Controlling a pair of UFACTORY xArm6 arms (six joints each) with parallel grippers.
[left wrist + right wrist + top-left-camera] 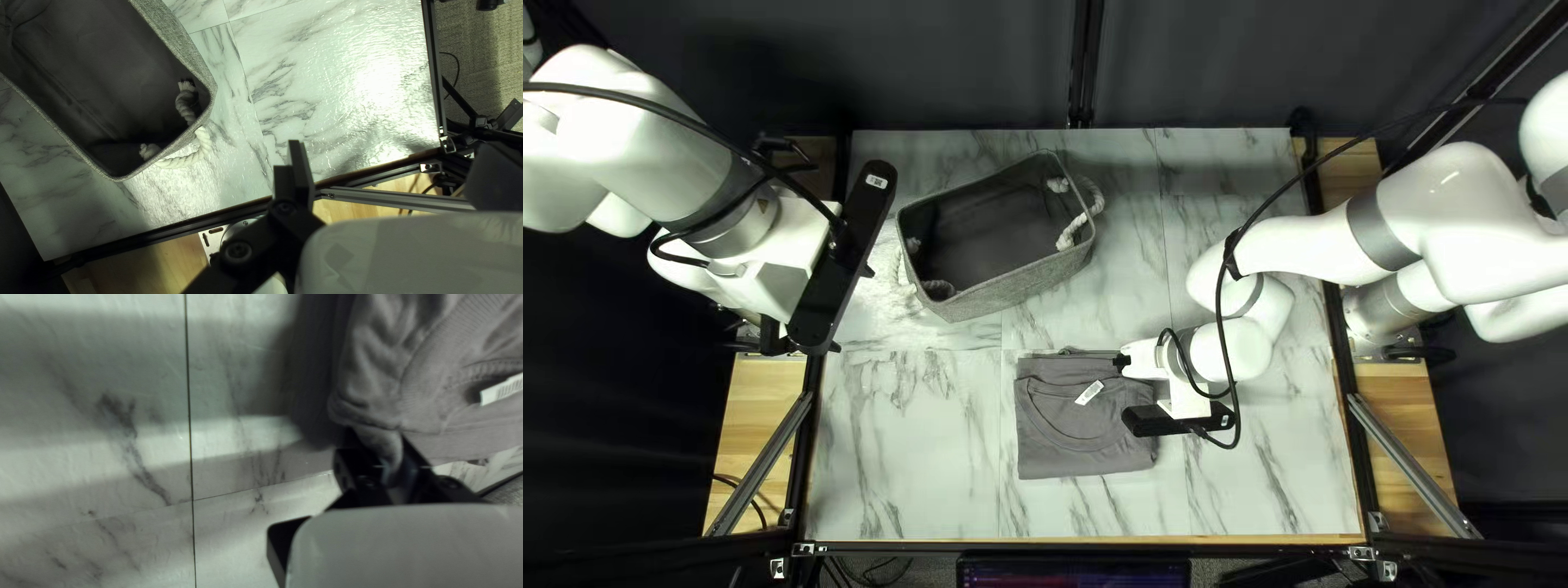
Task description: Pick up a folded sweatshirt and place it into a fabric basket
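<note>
Right gripper (388, 459) is clamped on a bunched corner of the folded grey knit sweatshirt (1070, 425), flat on the marble-patterned table (915, 457) (grey felt rope-handled basket (1005, 296) stands beyond), ready for lifting.

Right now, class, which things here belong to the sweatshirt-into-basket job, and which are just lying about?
Job in hand: sweatshirt; basket; right gripper, shut on the sweatshirt's edge.

Just there: left arm, beside the basket; table; curtain.
</note>
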